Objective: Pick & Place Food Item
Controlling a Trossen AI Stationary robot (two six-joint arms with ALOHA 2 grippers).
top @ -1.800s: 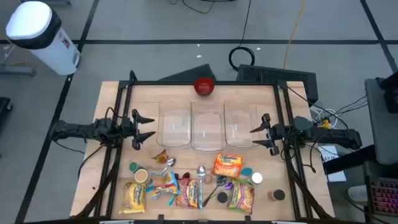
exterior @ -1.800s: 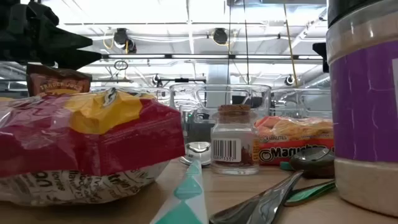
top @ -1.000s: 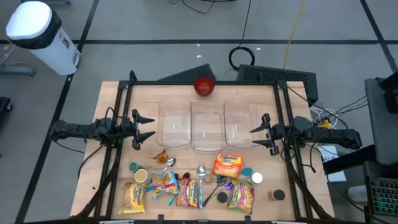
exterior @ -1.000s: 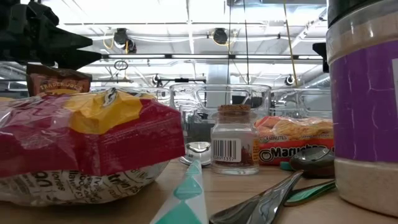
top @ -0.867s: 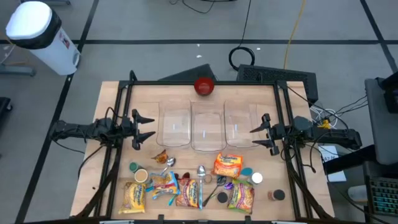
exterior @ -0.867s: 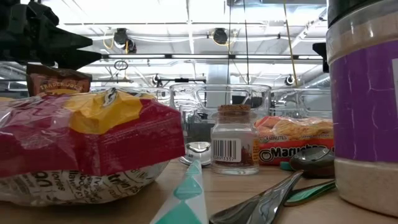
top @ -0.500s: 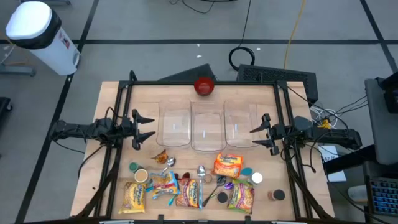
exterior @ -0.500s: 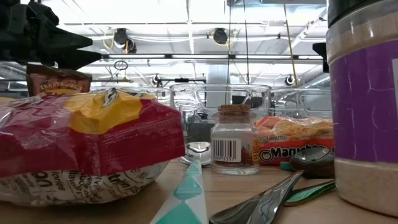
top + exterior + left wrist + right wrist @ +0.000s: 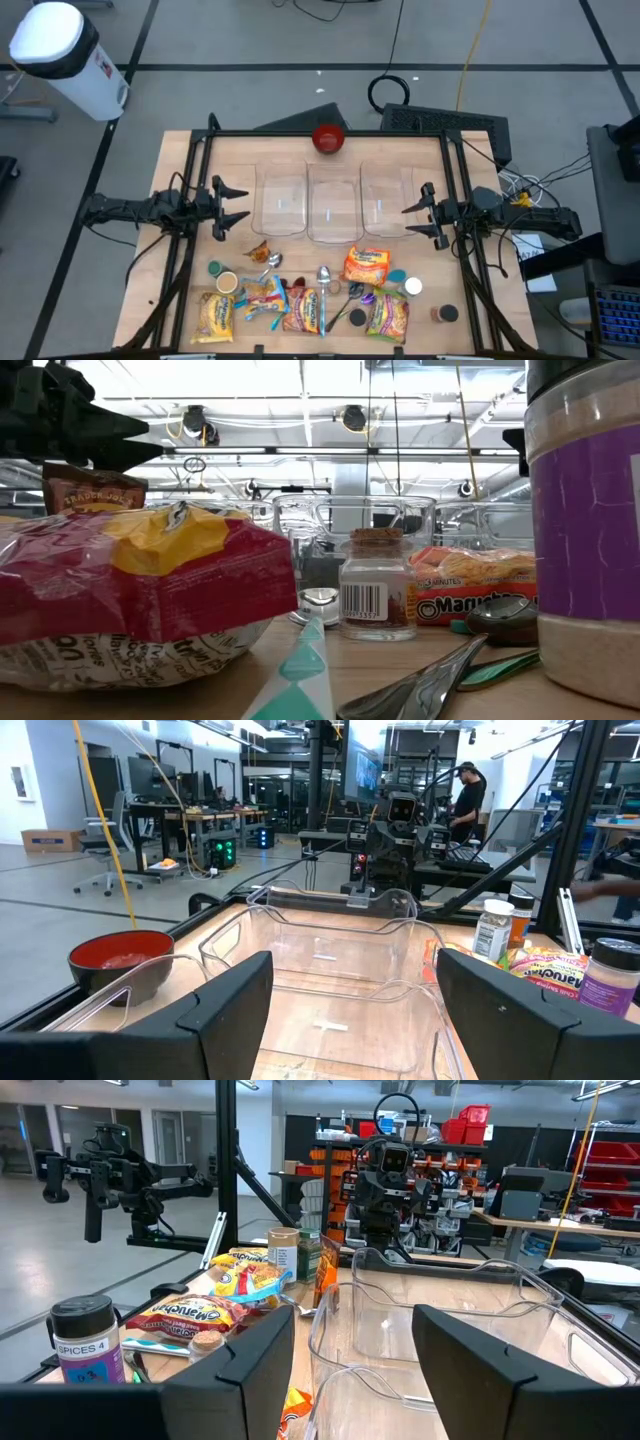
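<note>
Several food packets lie near the table's near edge: an orange noodle packet (image 9: 366, 265), a yellow packet (image 9: 214, 317), a red-and-yellow packet (image 9: 305, 311) and a purple-and-yellow packet (image 9: 388, 315). Three clear bins (image 9: 333, 207) stand in a row at the table's middle. My left gripper (image 9: 232, 205) is open and empty, left of the bins. My right gripper (image 9: 416, 216) is open and empty, right of the bins. Each points at the bins, above the table.
A red bowl (image 9: 329, 138) stands at the far edge. Spice jars (image 9: 446, 314), small lids, spoons (image 9: 324, 285) and a small brown bag (image 9: 258, 252) lie among the packets. A black frame (image 9: 192, 190) runs along the table's sides. A person (image 9: 468, 792) stands beyond the table.
</note>
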